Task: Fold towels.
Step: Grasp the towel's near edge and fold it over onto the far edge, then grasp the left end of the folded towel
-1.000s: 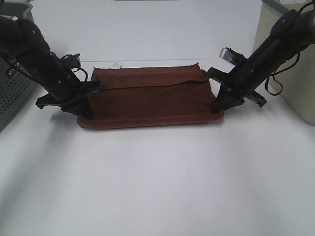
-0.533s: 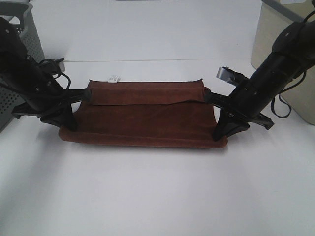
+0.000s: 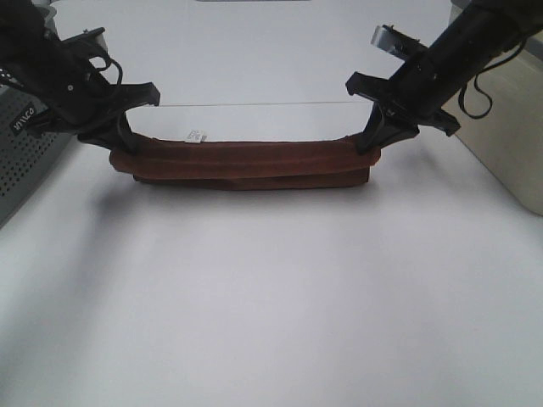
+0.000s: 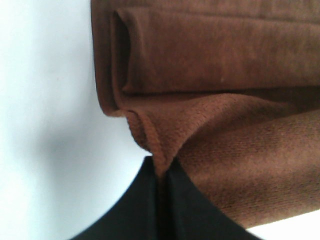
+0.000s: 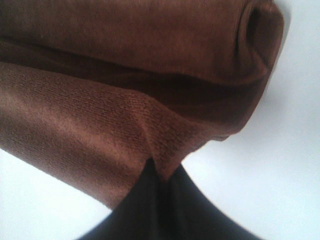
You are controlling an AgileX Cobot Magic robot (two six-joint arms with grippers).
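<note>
The reddish-brown towel lies on the white table as a long narrow band, its white tag on the far edge; the left gripper is clamped on a hem corner at the end nearer the tag; the right gripper pinches the hem at the end far from the tag. To fold well, both arms should lower together, keep the cloth taut, lay the held hem flush along the tag's edge, and release only once it rests flat; an uneven drop would likely skew the band.
</note>
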